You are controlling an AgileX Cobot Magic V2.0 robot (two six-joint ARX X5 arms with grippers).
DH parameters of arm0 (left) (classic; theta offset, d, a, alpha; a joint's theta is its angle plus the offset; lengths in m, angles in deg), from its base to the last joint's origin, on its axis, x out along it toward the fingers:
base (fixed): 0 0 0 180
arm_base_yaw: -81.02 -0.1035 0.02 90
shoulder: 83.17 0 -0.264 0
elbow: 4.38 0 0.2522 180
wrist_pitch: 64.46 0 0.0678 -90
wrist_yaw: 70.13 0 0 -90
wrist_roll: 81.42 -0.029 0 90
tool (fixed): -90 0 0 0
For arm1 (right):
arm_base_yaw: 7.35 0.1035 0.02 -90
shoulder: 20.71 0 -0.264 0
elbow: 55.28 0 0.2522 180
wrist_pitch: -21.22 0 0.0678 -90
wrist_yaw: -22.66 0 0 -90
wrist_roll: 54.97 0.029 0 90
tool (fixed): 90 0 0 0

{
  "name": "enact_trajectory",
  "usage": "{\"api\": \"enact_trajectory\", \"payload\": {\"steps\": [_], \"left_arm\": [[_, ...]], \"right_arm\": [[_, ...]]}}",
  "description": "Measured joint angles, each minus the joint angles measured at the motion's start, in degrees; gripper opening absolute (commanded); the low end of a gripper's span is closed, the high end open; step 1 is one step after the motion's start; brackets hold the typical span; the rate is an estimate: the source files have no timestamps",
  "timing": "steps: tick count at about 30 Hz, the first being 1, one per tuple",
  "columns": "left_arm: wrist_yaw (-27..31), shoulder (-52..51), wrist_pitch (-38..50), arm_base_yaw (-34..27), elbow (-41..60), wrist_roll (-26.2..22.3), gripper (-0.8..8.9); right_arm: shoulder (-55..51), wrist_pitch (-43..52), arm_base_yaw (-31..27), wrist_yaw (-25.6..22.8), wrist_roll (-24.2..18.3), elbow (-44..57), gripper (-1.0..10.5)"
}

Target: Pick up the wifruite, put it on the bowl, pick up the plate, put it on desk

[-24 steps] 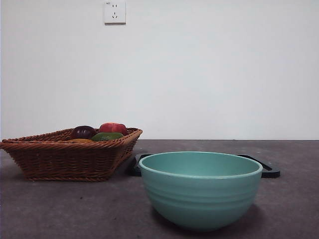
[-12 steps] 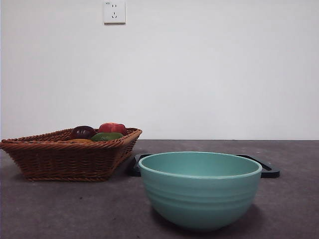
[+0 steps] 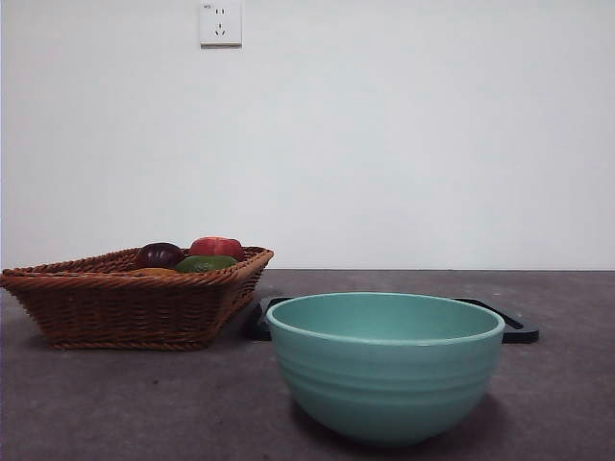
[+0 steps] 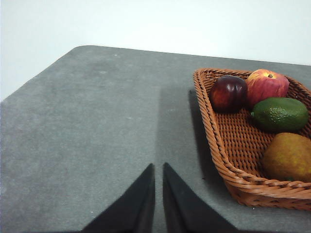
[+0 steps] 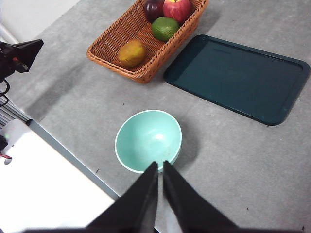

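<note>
The wifruite [image 4: 289, 156] is a brown-orange oval fruit lying in the near corner of a wicker basket [image 4: 214, 141]; the right wrist view shows the wifruite [image 5: 131, 52] too. The mint-green bowl [image 3: 385, 365] stands empty on the desk [image 3: 144, 403], also seen as the bowl [image 5: 148, 140] from above. The plate [image 5: 238, 77] is a dark rectangular tray lying flat beside the basket. My left gripper [image 4: 158, 167] hovers shut over bare desk beside the basket, holding nothing. My right gripper [image 5: 160, 165] is shut and empty, high above the bowl's near rim.
The basket [image 3: 125, 303] also holds a dark purple fruit [image 4: 228, 93], a red apple-like fruit [image 4: 267, 85] and a green fruit [image 4: 279, 114]. A white board [image 5: 43, 184] lies past the desk's edge. A wall socket [image 3: 220, 22] sits on the back wall.
</note>
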Motion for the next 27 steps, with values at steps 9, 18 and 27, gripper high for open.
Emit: {"api": "enact_trajectory", "payload": {"steps": [9, 18, 27], "left_arm": [[0.0, 0.0, 0.0, 0.0, 0.0, -1.0, 0.24], [0.0, 0.0, 0.0, 0.0, 0.0, -1.0, 0.24], [0.0, 0.0, 0.0, 0.0, 0.0, -1.0, 0.24]], "right_arm": [[0.0, 0.0, 0.0, 0.0, 0.0, 0.0, 0.1], [0.0, 0.0, 0.0, 0.0, 0.0, 0.0, 0.1], [-1.9, 2.2, -7.3, 0.0, -0.7, 1.7, 0.1]]}}
